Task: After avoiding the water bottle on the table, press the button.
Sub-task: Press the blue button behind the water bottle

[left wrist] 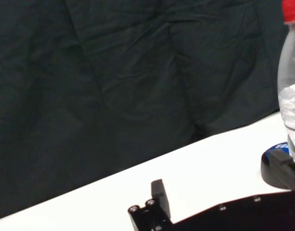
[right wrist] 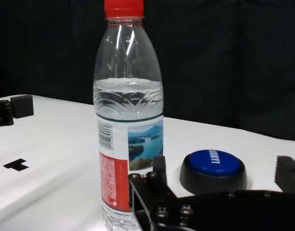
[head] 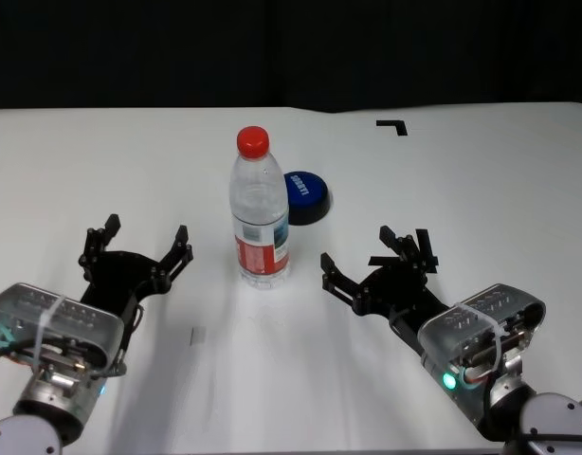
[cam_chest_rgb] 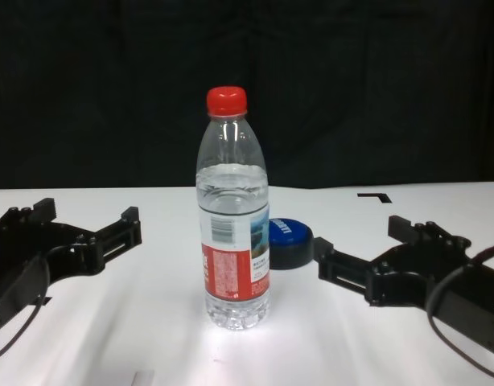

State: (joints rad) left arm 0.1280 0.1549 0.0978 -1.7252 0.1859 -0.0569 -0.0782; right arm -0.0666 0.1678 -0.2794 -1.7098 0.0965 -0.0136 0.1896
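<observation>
The water bottle (head: 261,213) stands upright in the middle of the white table (head: 481,190), clear with a red cap and partly full. Just behind it to the right sits the button (head: 305,196), a low black puck with a blue top. My left gripper (head: 147,230) rests open to the left of the bottle, empty. At the bottle's right my right gripper (head: 367,251) is open and empty, its fingers pointing toward bottle and button. The chest view shows the bottle (cam_chest_rgb: 235,233) partly covering the button (cam_chest_rgb: 290,240). In the right wrist view the button (right wrist: 213,168) lies beside the bottle (right wrist: 129,120).
A black corner tape mark (head: 393,125) lies at the far right of the table, and a T-shaped mark (right wrist: 15,165) shows in the right wrist view. A dark curtain hangs behind the table's far edge. Bare white surface lies right of the button.
</observation>
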